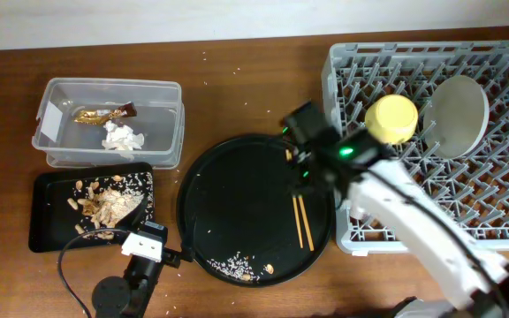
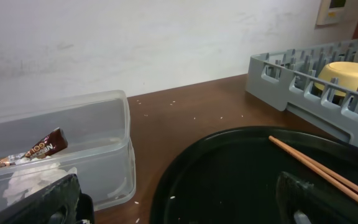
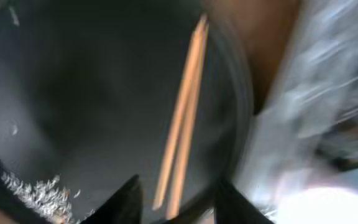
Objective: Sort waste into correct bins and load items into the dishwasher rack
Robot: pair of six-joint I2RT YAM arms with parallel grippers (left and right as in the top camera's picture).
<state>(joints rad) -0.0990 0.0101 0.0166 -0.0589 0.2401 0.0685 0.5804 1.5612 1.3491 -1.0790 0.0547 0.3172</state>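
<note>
Gold-tan chopsticks (image 1: 303, 221) on round tray (image 1: 228, 194) | plate (image 1: 458, 113): overhead

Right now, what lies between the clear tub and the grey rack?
Between tub and rack: bare brown table with white specks and, lower down, the edge of the round black tray. The overhead view shows it.

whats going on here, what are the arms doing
A table-clearing job is well along. The right gripper is moving, partly open, over the chopsticks, which lie on the round black tray with some stray rice. The left gripper is open and empty by that tray's edge. The yellow bowl and plate sit in the rack, wrapper and tissue in the clear tub, food scraps on the flat black tray.
</note>
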